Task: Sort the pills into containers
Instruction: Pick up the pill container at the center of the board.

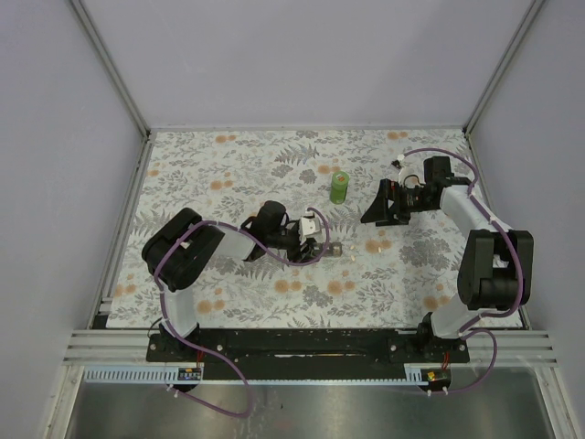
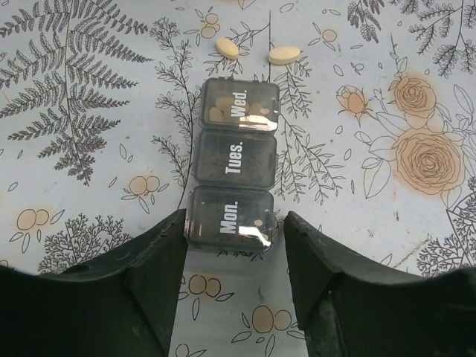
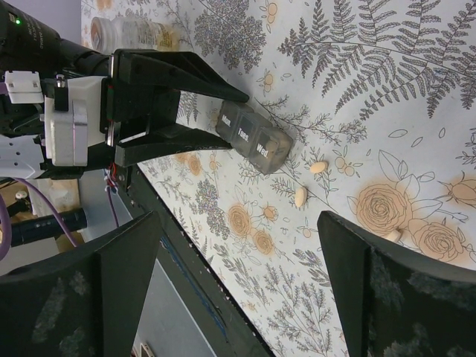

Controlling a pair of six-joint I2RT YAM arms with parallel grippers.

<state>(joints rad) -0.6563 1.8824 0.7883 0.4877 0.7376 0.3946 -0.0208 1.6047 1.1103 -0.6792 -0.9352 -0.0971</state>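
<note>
A dark three-part pill box (image 2: 234, 167) marked Mon., Tues. and Wed. lies on the floral cloth with its lids down, also visible from above (image 1: 336, 248) and from the right wrist (image 3: 253, 141). My left gripper (image 2: 234, 227) is open and straddles the Mon. end; the left finger is about at the box's edge and a small gap shows at the right finger. Two beige pills (image 2: 227, 47) (image 2: 284, 54) lie just past the Wed. end. My right gripper (image 3: 242, 260) hangs wide open and empty above the cloth, right of the box (image 1: 377, 212). Loose pills (image 3: 300, 196) (image 3: 318, 167) lie below it.
A green bottle (image 1: 339, 187) stands upright behind the pill box, between the two grippers. A pale jar (image 3: 130, 33) holding pills shows beyond the left gripper. Another pill (image 3: 393, 236) lies near a printed rose. The table's near edge (image 3: 186, 275) runs close by.
</note>
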